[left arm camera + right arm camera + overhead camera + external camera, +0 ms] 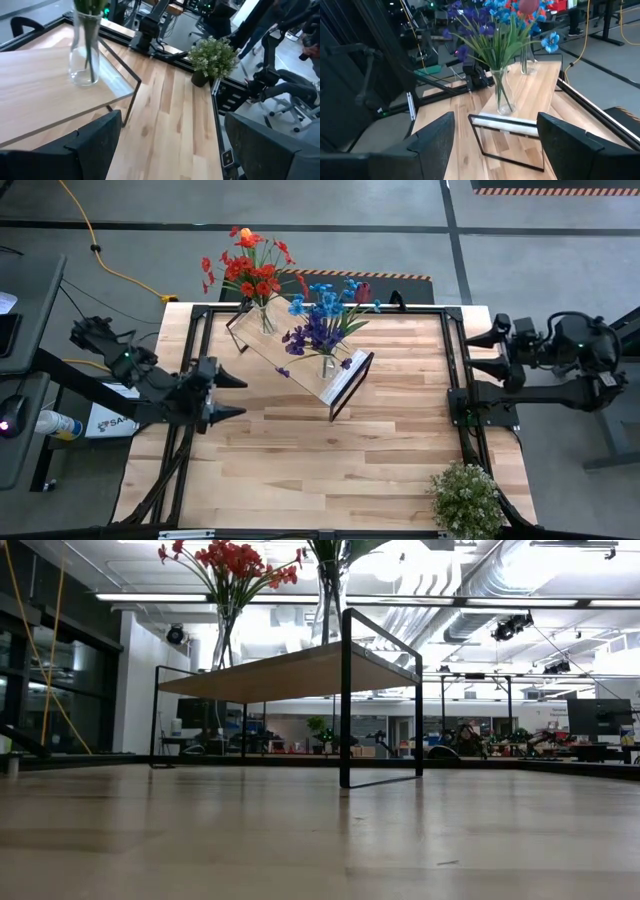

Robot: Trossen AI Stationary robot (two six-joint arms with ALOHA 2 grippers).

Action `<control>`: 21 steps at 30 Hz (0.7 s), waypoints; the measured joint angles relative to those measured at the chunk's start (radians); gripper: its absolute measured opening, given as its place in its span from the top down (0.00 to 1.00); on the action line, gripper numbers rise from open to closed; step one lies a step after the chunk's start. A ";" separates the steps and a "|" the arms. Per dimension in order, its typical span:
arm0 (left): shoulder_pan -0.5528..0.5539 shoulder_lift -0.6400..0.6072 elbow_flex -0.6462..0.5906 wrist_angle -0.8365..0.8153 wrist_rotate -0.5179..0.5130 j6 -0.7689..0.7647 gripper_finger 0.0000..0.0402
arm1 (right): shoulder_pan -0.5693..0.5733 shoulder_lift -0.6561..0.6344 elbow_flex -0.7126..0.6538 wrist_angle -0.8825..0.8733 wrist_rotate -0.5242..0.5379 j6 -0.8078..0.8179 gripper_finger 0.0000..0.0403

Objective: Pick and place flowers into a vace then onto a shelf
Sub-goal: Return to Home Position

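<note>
High view shelf (262,345): two clear vases aboard.
Upper-left vase (266,317): red-orange flowers (250,270).
Lower-right vase (328,365): blue-purple flowers (325,315).
Left gripper (240,395): fingers spread.
Right gripper (470,352): fingers spread.

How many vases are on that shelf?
2: the red-flower vase at the shelf's left end, the blue-and-purple-flower vase near its right end. None seem hidden.

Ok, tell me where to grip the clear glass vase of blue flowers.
Probably grip the clear glass vase at its narrow waist, coming in level from the right tool's side. It stands upright at that end of the light wooden shelf, and the blue and purple flowers fan out above, blocking a top approach.
</note>
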 joint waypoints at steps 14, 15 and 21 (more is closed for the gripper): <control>0.000 -0.168 -0.085 -0.050 -0.016 -0.009 0.04 | 0.000 -0.154 -0.085 -0.022 0.000 0.053 0.32; 0.000 -0.186 -0.112 -0.029 -0.019 -0.015 0.04 | 0.000 -0.173 -0.102 -0.014 0.000 0.062 0.32; 0.000 -0.297 -0.282 0.116 -0.016 -0.017 0.04 | 0.000 -0.275 -0.190 0.027 0.004 0.089 0.33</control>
